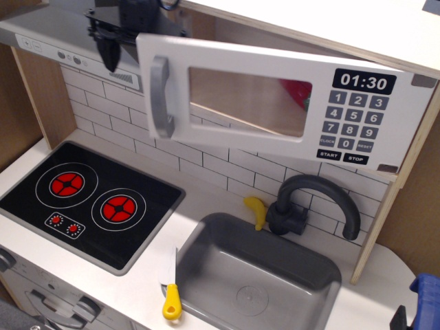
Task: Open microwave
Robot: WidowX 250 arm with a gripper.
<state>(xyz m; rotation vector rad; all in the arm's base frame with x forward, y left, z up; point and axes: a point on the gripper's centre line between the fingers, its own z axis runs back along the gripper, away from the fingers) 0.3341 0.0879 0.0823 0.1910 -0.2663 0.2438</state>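
The white microwave sits at the upper right in pale wood casing. Its door, with a grey bar handle, clear window and black keypad, stands ajar, its left edge swung out toward me. My black gripper is at the door's top left corner. One finger shows left of the door edge; the other is hidden behind the door. The jaws look spread apart and hold nothing. A red object shows inside through the window.
A grey range hood is left of the microwave. Below are a black hob, a grey sink with a dark tap, a yellow banana and a yellow-handled knife.
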